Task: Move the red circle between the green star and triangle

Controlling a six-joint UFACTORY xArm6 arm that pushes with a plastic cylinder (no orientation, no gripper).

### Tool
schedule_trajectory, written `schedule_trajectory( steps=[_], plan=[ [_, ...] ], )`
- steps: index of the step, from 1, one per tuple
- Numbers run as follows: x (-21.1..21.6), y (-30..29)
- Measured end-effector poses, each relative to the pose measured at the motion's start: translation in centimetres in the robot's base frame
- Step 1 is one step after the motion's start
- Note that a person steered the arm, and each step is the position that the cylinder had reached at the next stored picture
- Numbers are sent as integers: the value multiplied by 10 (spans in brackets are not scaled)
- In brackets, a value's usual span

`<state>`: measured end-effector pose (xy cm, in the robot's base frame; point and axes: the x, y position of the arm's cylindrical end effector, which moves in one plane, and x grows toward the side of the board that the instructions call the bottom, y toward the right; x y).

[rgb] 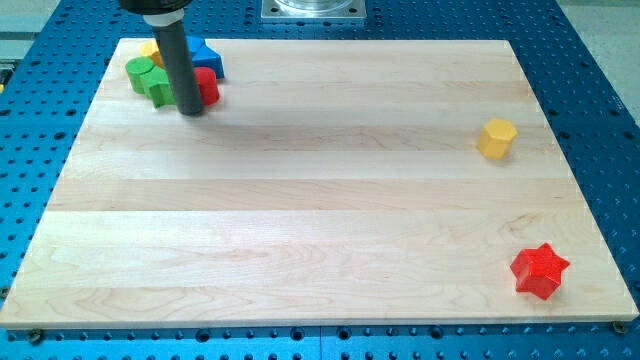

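Observation:
The red circle [207,86] sits near the view's top left, partly hidden behind my rod. It lies right of the green star [160,87] and just below the blue block [205,56]. A green round block [139,71] and a yellow block [150,50] sit beside the star. My tip [190,111] rests on the board just below and left of the red circle, between it and the green star. The blue block's shape is partly hidden by the rod.
A yellow hexagon [496,138] lies at the view's right. A red star [540,270] lies at the bottom right. The wooden board [320,220] rests on a blue perforated table.

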<state>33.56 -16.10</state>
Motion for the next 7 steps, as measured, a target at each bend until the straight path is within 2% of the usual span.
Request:
schedule_trajectory(
  steps=[1,2,3,5,6,7],
  plan=[
    [13,46],
    [-18,71],
    [-54,35],
    [-20,56],
    [-37,16],
    [-51,14]
  ],
)
